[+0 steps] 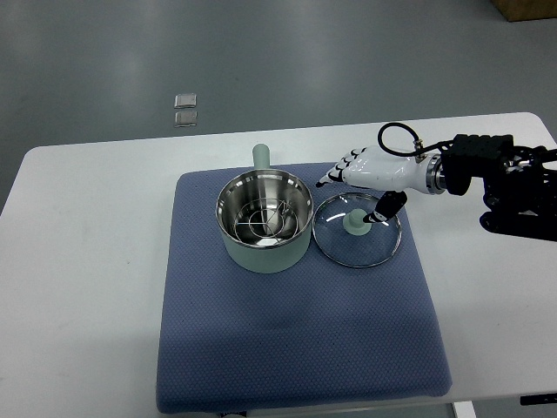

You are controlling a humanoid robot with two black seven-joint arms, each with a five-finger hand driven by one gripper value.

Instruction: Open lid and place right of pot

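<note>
The glass lid (358, 232) is lying flat on the blue mat (296, 348), just to the right of the pot (264, 222), its pale green knob facing up. The right hand (370, 174) is hovering over the lid with fingers spread, gripping nothing. The uncovered pot is showing a wire rack (264, 219) sitting inside. The mat is resting on the white table (78, 261).

blue mat (296, 348), white table (87, 261), grey floor (174, 52)

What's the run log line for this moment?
pot: open | lid: flat on mat, right of pot | right hand: over lid, open | left hand: not in view
</note>
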